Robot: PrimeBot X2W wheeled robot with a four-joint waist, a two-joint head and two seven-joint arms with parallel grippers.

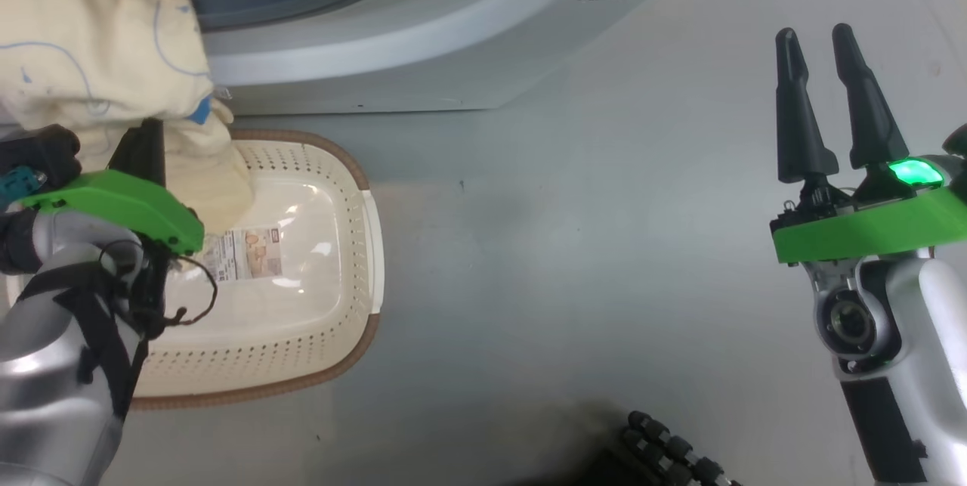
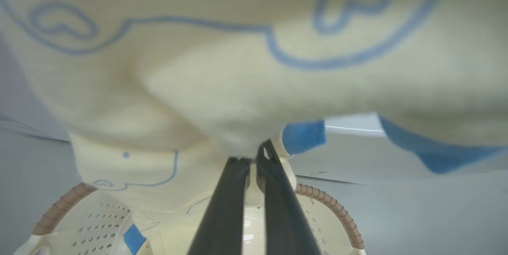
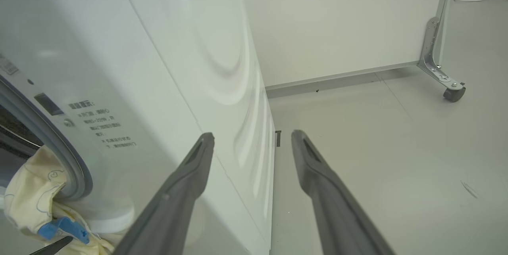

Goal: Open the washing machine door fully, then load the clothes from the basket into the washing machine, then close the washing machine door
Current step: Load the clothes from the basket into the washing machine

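Note:
Pale yellow clothes (image 1: 98, 40) with blue line prints hang from the washing machine (image 1: 423, 40) opening down into the cream basket (image 1: 332, 335) on the floor in front of it. My left gripper (image 1: 143, 150) is over the basket's far-left part. In the left wrist view its fingers (image 2: 254, 156) are shut on a fold of the clothes (image 2: 238, 68) above the basket rim (image 2: 337, 211). My right gripper (image 1: 827, 93) stands open and empty at the right, beside the washing machine (image 3: 178, 68). The clothes (image 3: 35, 191) bulge at the drum's lower edge. The washing machine door is out of view.
Grey floor (image 1: 566, 244) lies between the basket and my right arm. A black ribbed part (image 1: 672, 448) sits at the bottom edge. Behind the machine stands a white partition with a metal castor bracket (image 3: 440, 72).

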